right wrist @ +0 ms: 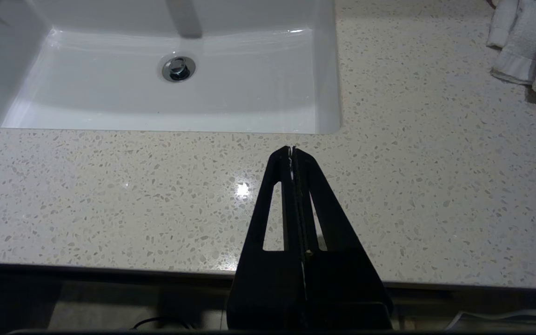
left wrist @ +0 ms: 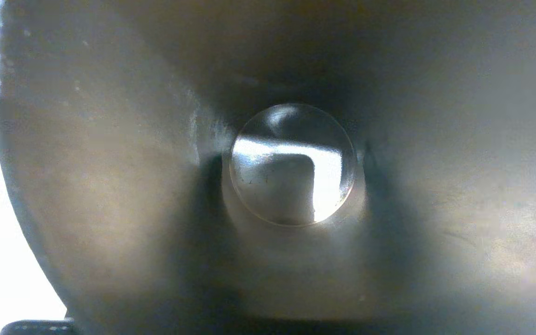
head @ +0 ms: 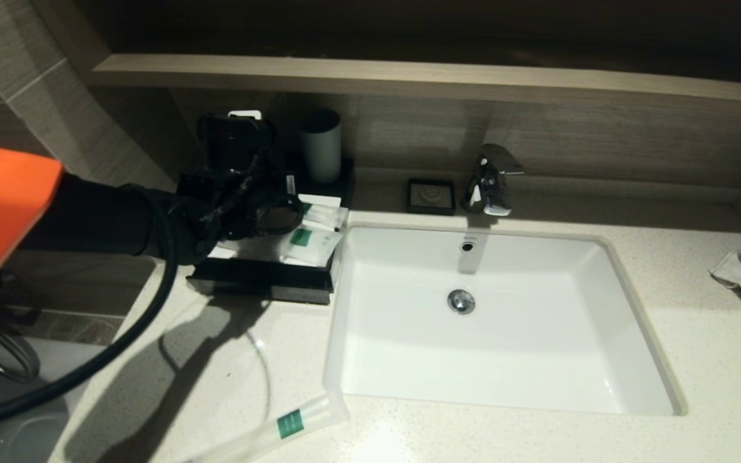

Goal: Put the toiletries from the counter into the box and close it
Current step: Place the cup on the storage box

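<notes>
Loading step underway: left hand (head: 261, 212) over the box (head: 261, 283) at surface's back-left corner, grip state untellable. Next: fetching front-edge packet (head: 280, 427).

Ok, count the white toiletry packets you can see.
3. One long packet lies on the counter, near its front edge; a pouch and a second packet lie on the box. The left gripper may hide others.
</notes>
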Tool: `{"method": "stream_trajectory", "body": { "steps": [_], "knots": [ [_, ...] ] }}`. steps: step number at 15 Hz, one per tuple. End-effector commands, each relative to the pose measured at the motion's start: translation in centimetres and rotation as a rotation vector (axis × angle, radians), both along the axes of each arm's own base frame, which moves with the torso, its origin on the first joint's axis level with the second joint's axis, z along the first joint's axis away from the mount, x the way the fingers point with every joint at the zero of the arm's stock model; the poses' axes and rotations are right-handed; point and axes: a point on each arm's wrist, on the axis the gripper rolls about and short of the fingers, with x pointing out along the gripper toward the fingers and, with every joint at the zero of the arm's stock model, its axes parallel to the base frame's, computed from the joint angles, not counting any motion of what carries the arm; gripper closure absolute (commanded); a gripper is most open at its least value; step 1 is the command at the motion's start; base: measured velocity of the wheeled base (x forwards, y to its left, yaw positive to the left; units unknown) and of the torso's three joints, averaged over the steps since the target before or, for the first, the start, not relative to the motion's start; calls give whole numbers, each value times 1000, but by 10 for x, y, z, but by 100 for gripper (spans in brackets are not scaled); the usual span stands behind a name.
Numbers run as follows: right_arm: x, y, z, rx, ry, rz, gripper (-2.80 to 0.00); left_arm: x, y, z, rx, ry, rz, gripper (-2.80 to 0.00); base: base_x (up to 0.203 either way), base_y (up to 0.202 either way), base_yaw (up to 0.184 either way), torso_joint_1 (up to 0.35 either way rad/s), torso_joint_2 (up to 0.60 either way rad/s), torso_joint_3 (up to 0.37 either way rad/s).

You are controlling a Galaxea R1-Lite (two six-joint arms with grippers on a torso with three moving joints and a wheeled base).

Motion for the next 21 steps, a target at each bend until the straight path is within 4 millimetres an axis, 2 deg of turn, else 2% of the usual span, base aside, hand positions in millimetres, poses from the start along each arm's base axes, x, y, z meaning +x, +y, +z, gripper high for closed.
{"method": "stream_trajectory", "body": {
  "steps": [1, 21],
  "knots": [
    [0, 0, 0, 0, 2, 0, 0, 2, 0, -1, -4, -8, 4, 0, 0, 0, 0, 0, 0, 0],
    [0, 0, 0, 0, 3, 0, 0, 11, 0, -7, 9, -23, 12, 0, 0, 0, 0, 0, 0, 0]
  ]
}}
